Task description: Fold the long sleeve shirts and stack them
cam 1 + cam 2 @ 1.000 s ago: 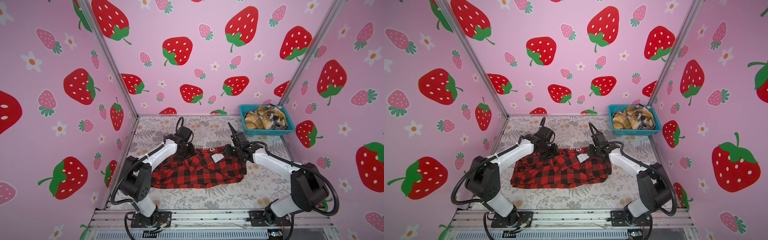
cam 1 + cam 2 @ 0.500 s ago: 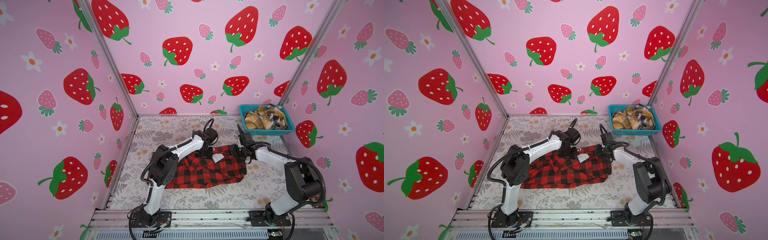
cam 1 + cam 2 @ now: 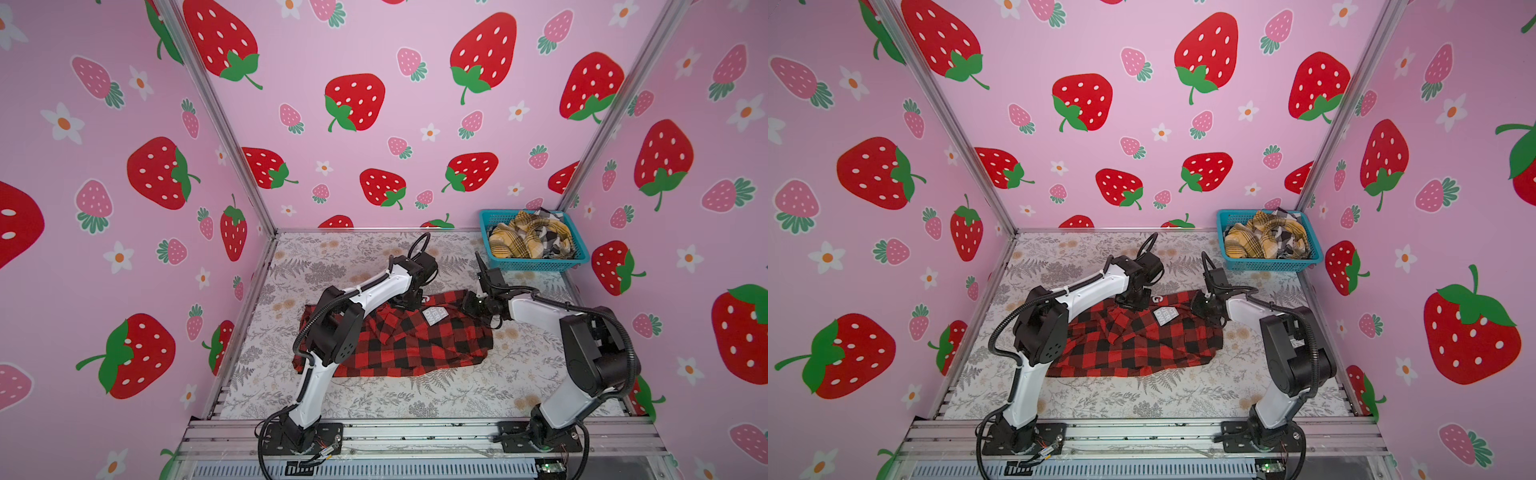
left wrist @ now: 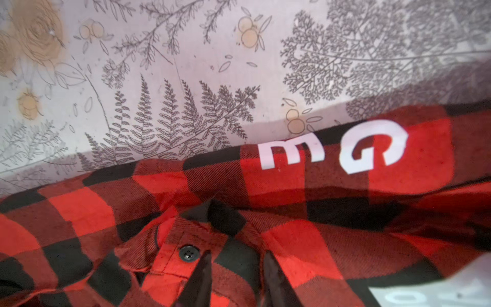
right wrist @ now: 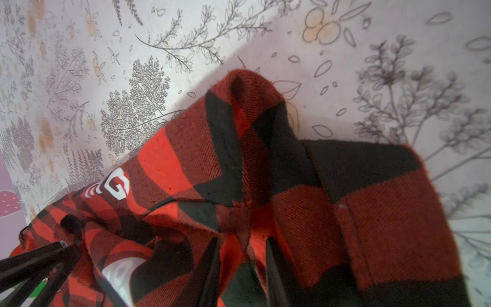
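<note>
Red shirt (image 3: 415,345) lies crumpled on the desk (image 3: 332,257) near the basket (image 3: 536,264), its long axis running from one tool to the other. Both are closing on its basket-side edge: left tool (image 4: 237,253) by the lettering (image 4: 332,148), farther from the basket, right tool (image 5: 242,240) on the corner nearest it.

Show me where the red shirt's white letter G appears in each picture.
Top view: G on the shirt's far edge.
Top view: G, likewise.
Left wrist: G, large, beside another white letter.
Right wrist: G, small, beyond the bunched fold.
Shared landmark: leafy tablecloth bordering it.
</note>
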